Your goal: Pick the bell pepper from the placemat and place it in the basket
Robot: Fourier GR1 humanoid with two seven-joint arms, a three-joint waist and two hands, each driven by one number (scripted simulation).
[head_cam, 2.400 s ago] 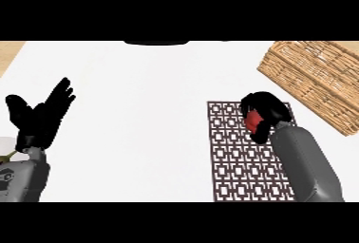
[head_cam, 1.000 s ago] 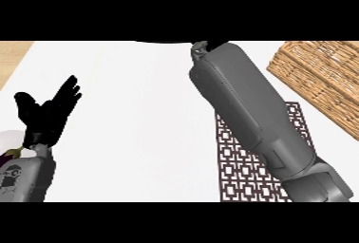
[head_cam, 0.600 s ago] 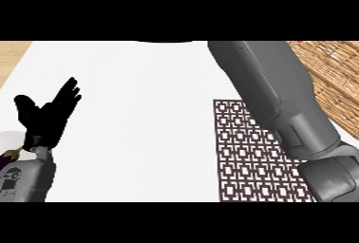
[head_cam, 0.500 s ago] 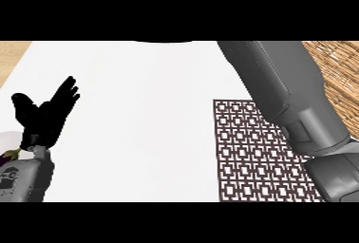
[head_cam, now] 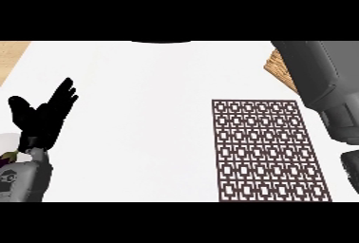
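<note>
The dark patterned placemat [head_cam: 266,149] lies on the white counter at the centre right, with nothing on it. No bell pepper shows anywhere. Only a sliver of the woven basket [head_cam: 278,69] is visible at the upper right, mostly hidden behind my grey right forearm [head_cam: 319,80]. That forearm rises along the right edge and leaves the view at the top, so my right hand is out of sight. My left hand [head_cam: 43,116] rests open at the left edge, fingers up, holding nothing.
A dark rounded shape [head_cam: 161,42] pokes in at the counter's far edge. A pale object with a purple and green bit [head_cam: 10,153] peeks out behind my left forearm. Wooden floor [head_cam: 10,57] shows at the upper left.
My right hand, earlier curled on the red pepper at the placemat's top, lifted away; the forearm has swung right over the basket. The placemat is now bare. The left hand stayed put.
</note>
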